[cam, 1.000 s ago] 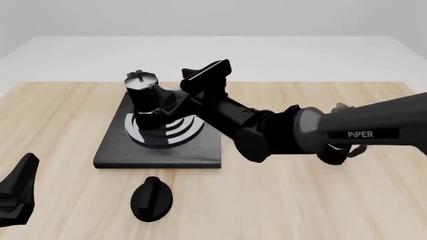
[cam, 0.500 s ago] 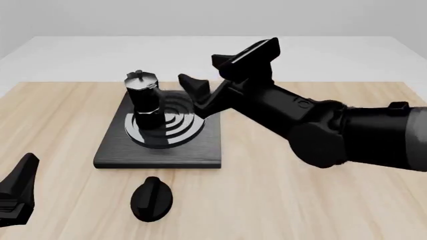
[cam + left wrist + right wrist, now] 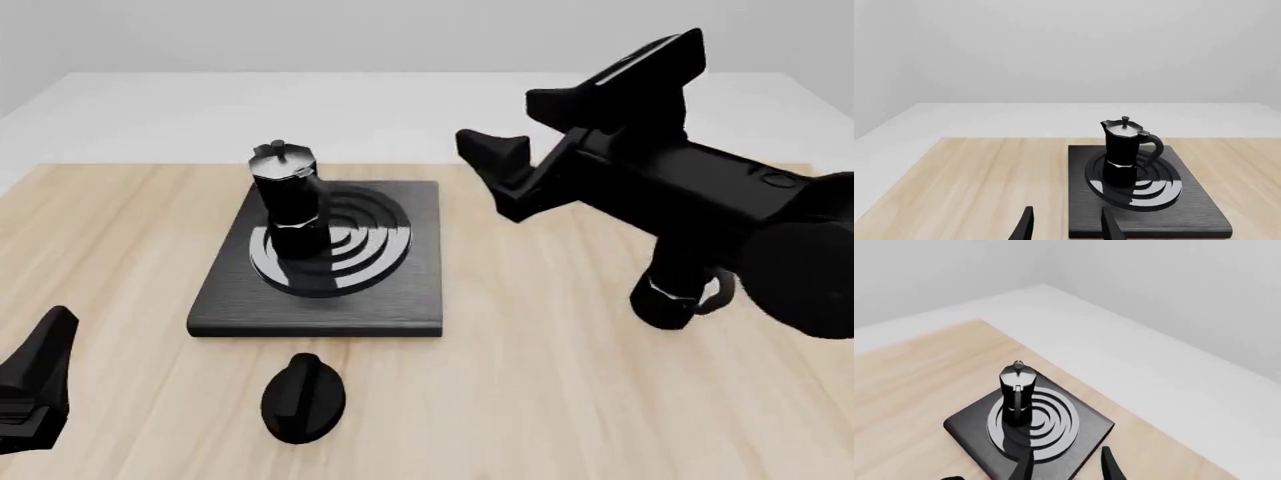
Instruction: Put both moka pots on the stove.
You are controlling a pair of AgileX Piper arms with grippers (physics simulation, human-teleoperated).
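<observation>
One moka pot (image 3: 287, 200), black with a silvery lid, stands upright on the burner rings of the dark grey stove (image 3: 400, 300). It also shows in the left wrist view as the pot (image 3: 1124, 150) on the stove (image 3: 1201, 210), and in the right wrist view as the pot (image 3: 1017, 390) on the stove (image 3: 1091, 427). My right gripper (image 3: 501, 120) hangs open and empty, up and to the right of the stove. The other moka pot (image 3: 674, 295) stands on the table at the right, mostly hidden behind the right arm. My left gripper (image 3: 40, 370) is open near the front left corner.
A flat oval black knob (image 3: 304, 397) lies on the wooden table (image 3: 534, 400) just in front of the stove. The right arm's thick body spans the right side above the second pot.
My right gripper let go of the pot on the stove, then drew back up and to the right. That pot stays upright on the burner. The left arm has not moved.
</observation>
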